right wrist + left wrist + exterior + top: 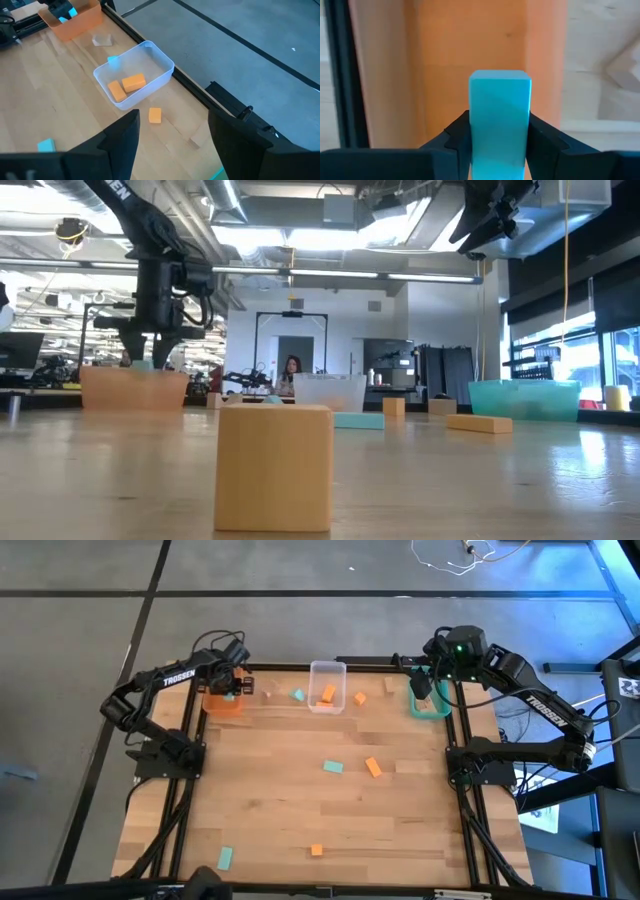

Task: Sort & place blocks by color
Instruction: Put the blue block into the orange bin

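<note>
Three bins line the far edge of the desk (300, 800): an orange bin (222, 702) at the left, a clear bin (326, 688) in the middle and a teal bin (430, 705) at the right. The clear bin holds two orange blocks (126, 86). Loose blocks lie scattered on the bare wood, among them a mint block (333, 767) and an orange block (373, 767) near the middle, with another mint one (225, 858) and an orange one (316, 850) toward the near edge.

The left tool (232, 683) hangs over the orange bin, its fingers (457, 137) clamped on the two long sides of a mint green block (499, 120), which stands up between them. The right tool (172, 137) hovers above the teal bin with its jaws spread and nothing between them.

I judge the blocks light, rigid and smooth-faced, so a pinch across two flat opposite faces, near mid-length, should hold without slipping or crushing.
</note>
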Controlling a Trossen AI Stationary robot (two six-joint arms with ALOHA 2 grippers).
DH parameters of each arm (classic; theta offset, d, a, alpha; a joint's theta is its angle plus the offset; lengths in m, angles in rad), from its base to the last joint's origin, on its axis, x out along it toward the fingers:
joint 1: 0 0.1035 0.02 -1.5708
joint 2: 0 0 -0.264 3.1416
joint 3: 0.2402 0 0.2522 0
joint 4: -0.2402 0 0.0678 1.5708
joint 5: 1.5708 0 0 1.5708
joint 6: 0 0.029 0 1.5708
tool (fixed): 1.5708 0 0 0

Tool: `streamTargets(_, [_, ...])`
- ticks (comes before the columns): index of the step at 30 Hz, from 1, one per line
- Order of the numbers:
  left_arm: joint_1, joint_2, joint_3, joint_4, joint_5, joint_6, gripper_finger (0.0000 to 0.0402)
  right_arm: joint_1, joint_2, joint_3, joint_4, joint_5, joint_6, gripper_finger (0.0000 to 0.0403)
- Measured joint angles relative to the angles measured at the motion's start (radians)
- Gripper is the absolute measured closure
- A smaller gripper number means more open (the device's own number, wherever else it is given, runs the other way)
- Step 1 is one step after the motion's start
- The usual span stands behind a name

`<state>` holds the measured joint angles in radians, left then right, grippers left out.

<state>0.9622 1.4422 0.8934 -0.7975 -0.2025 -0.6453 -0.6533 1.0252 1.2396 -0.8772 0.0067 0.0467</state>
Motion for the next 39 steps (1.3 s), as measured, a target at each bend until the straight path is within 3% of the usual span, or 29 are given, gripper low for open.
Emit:
streamTargets(5, [0.002,0.0,-0.002,0.0,-0.016,0.0,0.0222,0.0,0.0,0.0,0.0,0.0,-0.001,0.0167])
streamTargets(12, [-0.007,0.0,0.001,-0.005,-0.015,0.02,0.0213,0.0,0.0,0.0,-0.001,0.0,-0.002,0.0167])
streamTargets(18, [-0.083,-0.076,0.101,-0.205,0.024,0.134,0.0211,0.0,0.0,0.0,-0.004,-0.001,-0.005,0.0167])
streamTargets(21, [-0.181,-0.137,0.166,-0.341,0.06,0.127,0.0211,0.0,0.0,0.0,-0.012,-0.027,-0.035,0.0167])
streamTargets(24, [-0.299,-0.208,0.215,-0.434,0.085,0.009,0.021,0.0,0.0,0.0,-0.023,-0.082,-0.084,0.0167])
streamTargets(31, [-0.665,-0.329,0.225,-0.449,0.175,-0.254,0.021,0.019,0.0,0.0,-0.052,-0.309,-0.216,0.0167])
streamTargets(39, [-1.099,-0.31,0.225,-0.441,0.199,-0.668,0.021,0.135,0.0,0.0,-0.071,-0.296,-0.263,0.0167])
